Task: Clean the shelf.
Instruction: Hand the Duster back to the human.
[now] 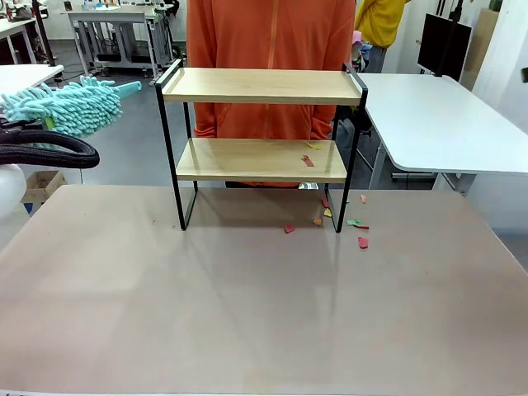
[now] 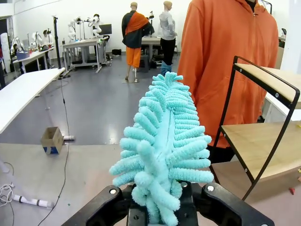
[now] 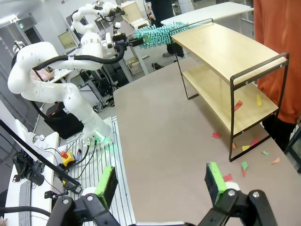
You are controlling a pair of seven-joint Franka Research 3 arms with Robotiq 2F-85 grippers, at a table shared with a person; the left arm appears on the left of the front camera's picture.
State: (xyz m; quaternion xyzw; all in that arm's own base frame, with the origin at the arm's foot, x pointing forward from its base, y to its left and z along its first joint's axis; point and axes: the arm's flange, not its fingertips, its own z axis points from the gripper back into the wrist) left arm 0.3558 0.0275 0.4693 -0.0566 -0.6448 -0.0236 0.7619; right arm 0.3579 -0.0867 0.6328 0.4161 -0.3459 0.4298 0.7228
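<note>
Nearest the robot, the brown table top [image 1: 247, 313] lies bare. In the right wrist view the right gripper [image 3: 162, 181] is held high above the table's near edge, its green-padded fingers spread wide with nothing between them.

Farther on, small coloured paper scraps [image 1: 360, 242] are scattered on the table by the right legs of the small two-tier shelf of light wooden boards in a thin black metal frame [image 1: 260, 148], which stands at the far middle of the table. More scraps [image 1: 308, 160] rest on the right end of its lower board; the upper board looks bare.

At the far left, well apart from the shelf, the left gripper [image 2: 160, 197] is clenched on the fluffy head of a turquoise microfibre duster [image 2: 164, 141], raised at about upper-board height.

Behind the shelf a person in an orange hooded top [image 1: 271, 58] stands close.

Several risks may be judged. The light shelf could be pushed or tipped if the duster or arm catches a raised side rail. Scraps could merely be swept onto the table or toward the person. The lower board could be missed, since clearance beneath the upper board looks tight.
</note>
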